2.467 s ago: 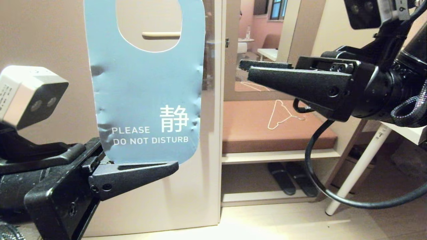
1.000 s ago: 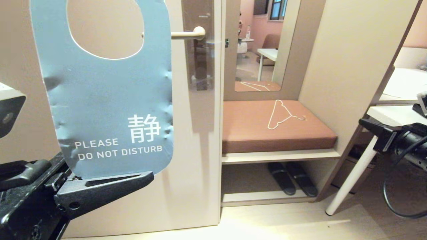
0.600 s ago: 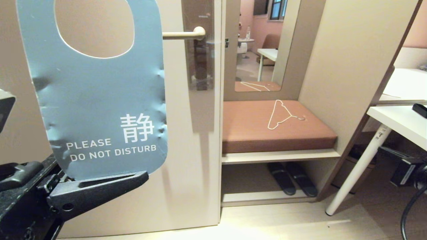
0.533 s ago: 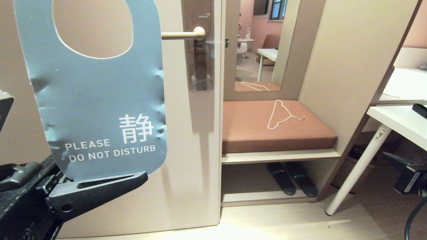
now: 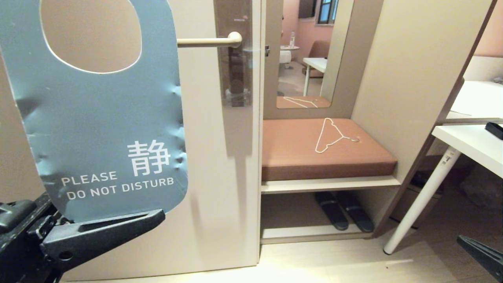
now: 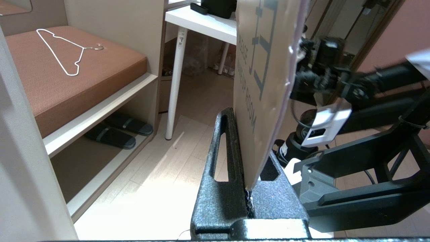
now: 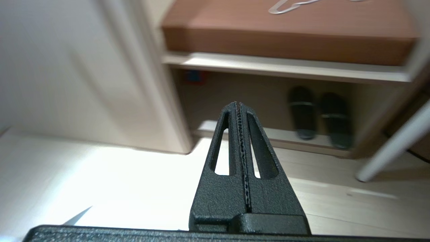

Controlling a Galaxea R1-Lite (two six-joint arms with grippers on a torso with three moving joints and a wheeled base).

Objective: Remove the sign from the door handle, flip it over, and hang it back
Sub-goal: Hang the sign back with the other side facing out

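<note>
The sign (image 5: 102,129) stands upright at the left of the head view, its blue "PLEASE DO NOT DISTURB" face towards that camera. My left gripper (image 5: 157,215) is shut on its bottom edge. In the left wrist view the sign (image 6: 265,67) shows its pale face with blue text, clamped in that gripper (image 6: 240,141). The sign is off the door handle (image 5: 210,41), whose cream lever sticks out to the right of it; nothing shows through the round hole. My right gripper (image 7: 238,104) is shut and empty, low at the bottom right corner (image 5: 481,253).
The handle's grey-brown backplate (image 5: 234,70) sits on the door edge. Right of the door a brown cushioned bench (image 5: 298,161) carries a white wire hanger (image 5: 332,135), with black slippers (image 5: 344,210) underneath. A white table with a slanted leg (image 5: 424,196) stands at the right.
My left gripper has carried the sign leftward and a little lower, baring more of the lever. The right arm has dropped from the upper right to the bottom right corner.
</note>
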